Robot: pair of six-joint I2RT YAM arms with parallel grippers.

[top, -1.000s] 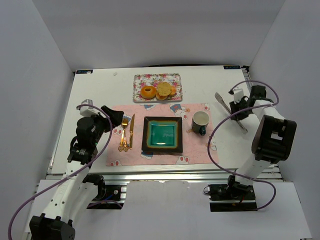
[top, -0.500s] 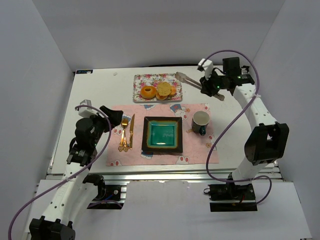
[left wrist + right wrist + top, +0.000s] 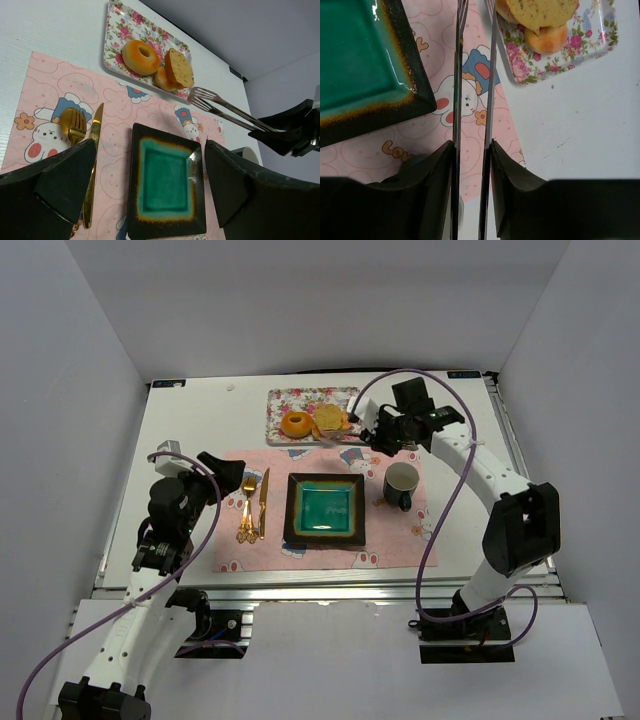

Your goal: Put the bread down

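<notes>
While the left tool (image 3: 149, 150) stays spread wide, well off the front-left of the one floral tray (image 3: 290, 400), the right tool (image 3: 470, 155) pinches one pair of thin metal tongs (image 3: 225, 111). It has swung in from far right of the tray to its front-right corner. The bread lies on the tray: one glossy ring doughnut (image 3: 296, 424), and one speckled tan oval slice (image 3: 328, 419) leaning on two small round buns (image 3: 162, 80).

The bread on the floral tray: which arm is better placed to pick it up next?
Probably the right. The right gripper holds tongs whose tips are at the edge of the floral tray, near the bread. The left gripper hangs open and empty beside the gold cutlery, farther away.
</notes>
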